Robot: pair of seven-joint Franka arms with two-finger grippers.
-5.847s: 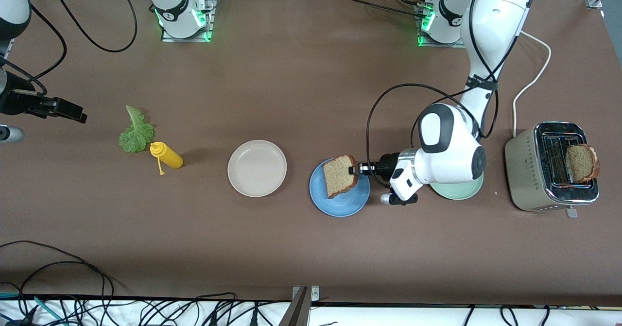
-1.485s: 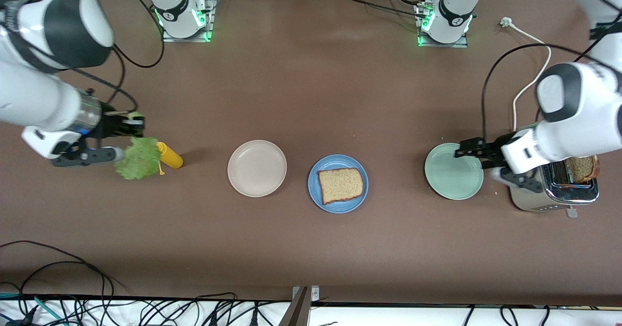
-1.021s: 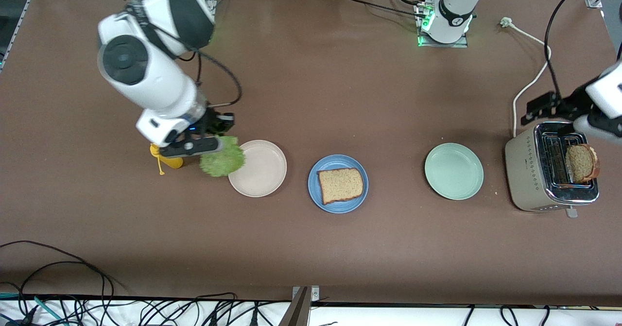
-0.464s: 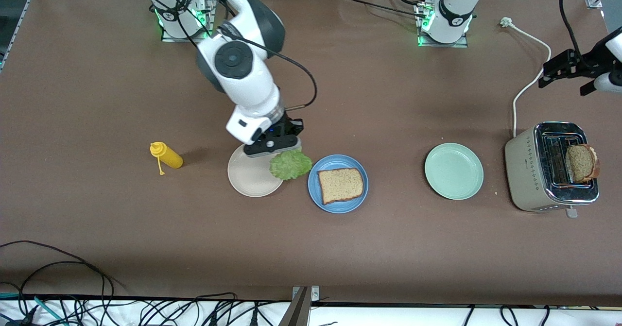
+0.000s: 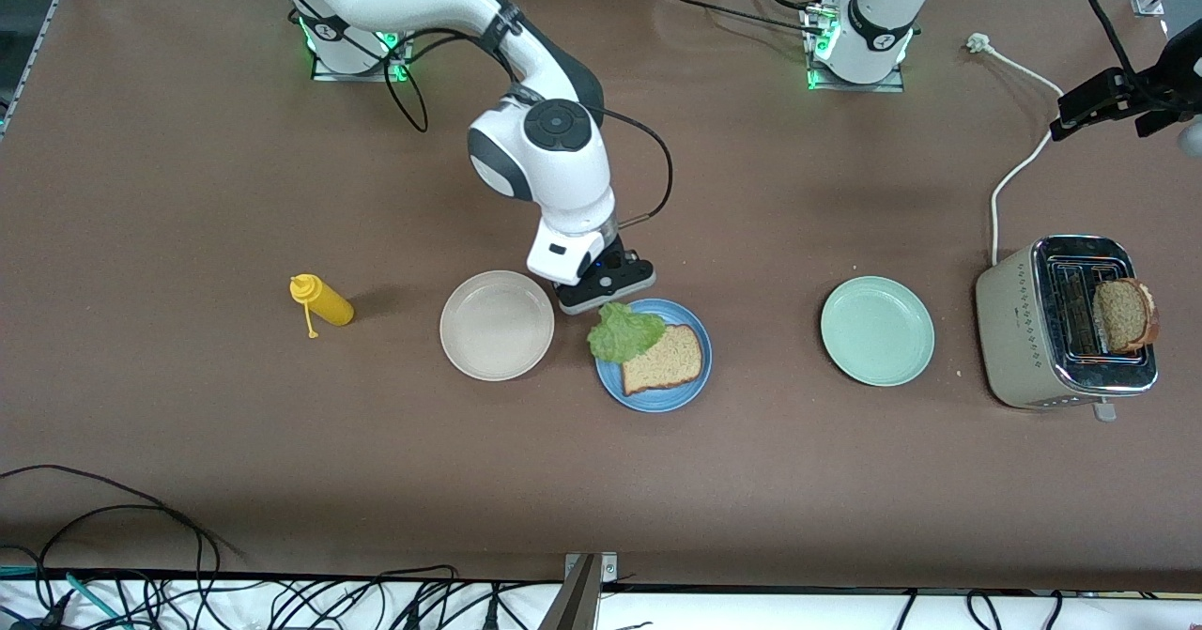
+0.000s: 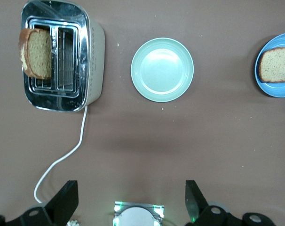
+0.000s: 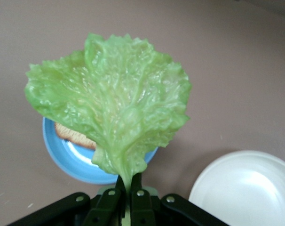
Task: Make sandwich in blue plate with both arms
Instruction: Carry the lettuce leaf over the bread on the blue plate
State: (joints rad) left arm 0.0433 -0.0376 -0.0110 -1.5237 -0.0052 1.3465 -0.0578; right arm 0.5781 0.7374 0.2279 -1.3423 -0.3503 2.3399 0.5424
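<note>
Holding lettuce [image 7: 109, 106] over blue plate [image 5: 684, 389]

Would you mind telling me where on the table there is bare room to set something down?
Bare brown table runs along the front-camera edge, nearer than every dish. Another patch lies between the blue plate and green plate, and one between the arm bases. It is crowded over the blue plate, where the right gripper holds lettuce above the bread.

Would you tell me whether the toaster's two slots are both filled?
No. The toaster holds one bread slice, which sticks up out of one slot; the left wrist view shows only bare wire rack in the other.
</note>
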